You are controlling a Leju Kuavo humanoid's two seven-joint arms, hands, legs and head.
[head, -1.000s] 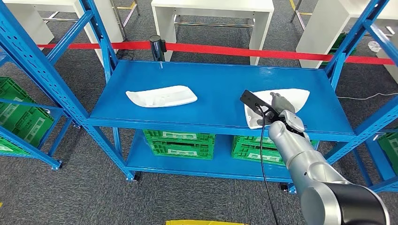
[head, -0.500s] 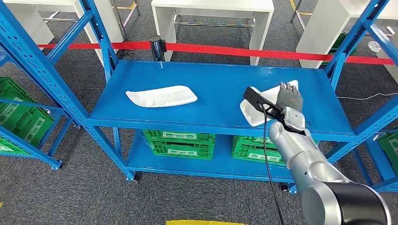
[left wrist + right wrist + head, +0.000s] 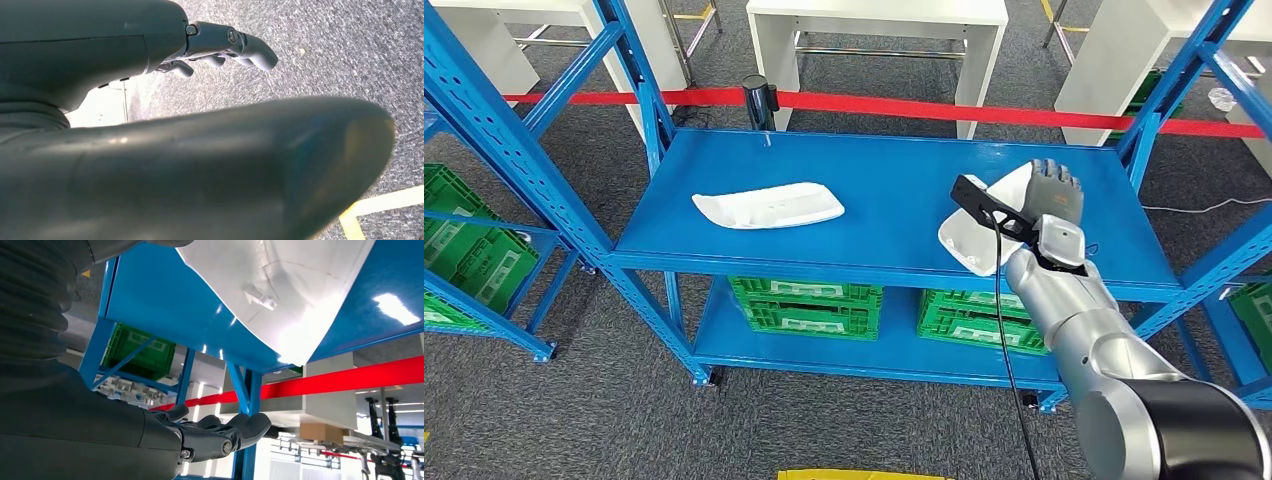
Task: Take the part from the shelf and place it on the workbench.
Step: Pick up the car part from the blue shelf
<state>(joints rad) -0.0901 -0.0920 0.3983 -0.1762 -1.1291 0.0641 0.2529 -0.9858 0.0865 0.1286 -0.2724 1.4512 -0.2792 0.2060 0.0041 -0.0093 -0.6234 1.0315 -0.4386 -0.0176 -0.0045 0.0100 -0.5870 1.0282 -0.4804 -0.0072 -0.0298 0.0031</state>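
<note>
Currently right hand (image 3: 1052, 200) is open beside white part (image 3: 976, 232) tilted at shelf (image 3: 874, 190) front-right edge; lack of a grasp risks it slipping off.

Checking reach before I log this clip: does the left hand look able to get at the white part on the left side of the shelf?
Probably not as it stands. The left hand hangs over carpet, away from the shelf. The left white part lies uncovered, nothing blocking it, but that arm would have to be raised first.
</note>
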